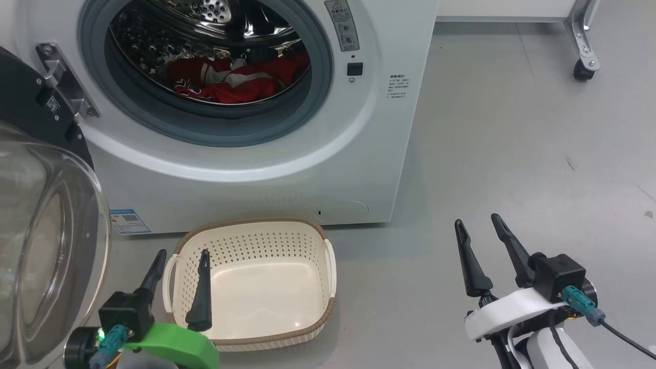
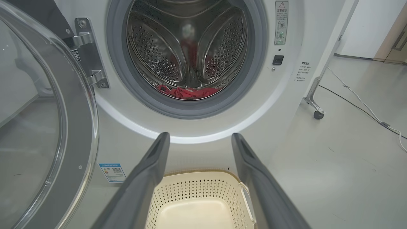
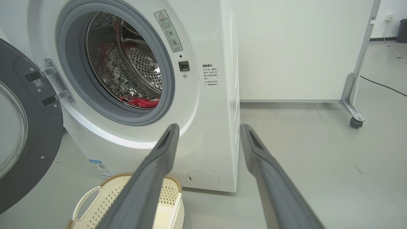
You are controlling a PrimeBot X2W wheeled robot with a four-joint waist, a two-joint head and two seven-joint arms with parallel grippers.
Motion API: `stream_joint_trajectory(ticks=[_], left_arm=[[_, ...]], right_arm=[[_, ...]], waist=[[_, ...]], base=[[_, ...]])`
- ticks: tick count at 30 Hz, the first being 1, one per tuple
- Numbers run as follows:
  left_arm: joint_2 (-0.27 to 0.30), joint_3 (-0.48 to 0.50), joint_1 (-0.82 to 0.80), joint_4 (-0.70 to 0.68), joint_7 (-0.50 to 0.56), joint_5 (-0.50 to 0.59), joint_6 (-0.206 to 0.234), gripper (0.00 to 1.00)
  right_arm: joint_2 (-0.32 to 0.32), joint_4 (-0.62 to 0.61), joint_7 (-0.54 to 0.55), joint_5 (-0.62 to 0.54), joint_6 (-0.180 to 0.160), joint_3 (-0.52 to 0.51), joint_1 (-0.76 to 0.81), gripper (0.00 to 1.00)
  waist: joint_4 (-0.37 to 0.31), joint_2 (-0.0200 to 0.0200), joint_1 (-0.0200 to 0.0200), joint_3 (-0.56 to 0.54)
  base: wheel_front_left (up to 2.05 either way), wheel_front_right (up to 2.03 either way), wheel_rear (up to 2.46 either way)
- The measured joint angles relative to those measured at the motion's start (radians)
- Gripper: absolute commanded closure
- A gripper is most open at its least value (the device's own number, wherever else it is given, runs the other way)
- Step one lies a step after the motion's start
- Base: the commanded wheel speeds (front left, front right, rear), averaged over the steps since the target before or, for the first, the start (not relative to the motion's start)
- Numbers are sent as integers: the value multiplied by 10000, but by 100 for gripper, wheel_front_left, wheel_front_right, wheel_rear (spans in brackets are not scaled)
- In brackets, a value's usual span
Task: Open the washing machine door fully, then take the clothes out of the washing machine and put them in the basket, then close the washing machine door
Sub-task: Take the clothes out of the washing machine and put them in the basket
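The washing machine door (image 1: 46, 246) stands swung open, cut off at the left edge, its glass bowl bulging; the red clothes (image 1: 236, 79) lie half hidden low in the perforated steel drum (image 1: 154, 46) of the washing machine (image 1: 256, 174); the print on its stickers (image 1: 342, 24) is too small to read; the cream perforated basket (image 1: 256, 228) sits on the floor just before it; the left hand (image 1: 184, 252) and right hand (image 1: 476, 220) are spread wide, gripping nothing.

Bright, even indoor light in all views; shadows soft and faint. Thin dim shadow on the floor (image 1: 512, 154) beside the washer (image 1: 256, 189) base and around the basket (image 1: 256, 246). Steel drum (image 1: 230, 20) throws hard glints; door (image 1: 46, 246) glass carries pale reflections. Head view sharp. Both wrist views bow straight edges toward the borders. Fingers (image 2: 143, 184) close to the lens look soft at the bottom edge. Blurry red reflection on the drum's back wall, left wrist view.
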Motion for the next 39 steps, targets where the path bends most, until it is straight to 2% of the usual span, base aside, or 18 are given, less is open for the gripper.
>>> stream_joint_trajectory(ticks=[27, 39], left_arm=[[-17, 88, 152, -36, 73, 2, 58, 0], [-23, 142, 155, -174, 73, 88, 84, 0]], right_arm=[[4, 17, 0, 46, -15, 36, 83, 0], [6, -146, 0, -21, -59, 33, 75, 0]], waist=[[-51, 0, 0, -7], [-79, 0, 0, 338]], base=[[14, -14, 0], [0, 0, 0]])
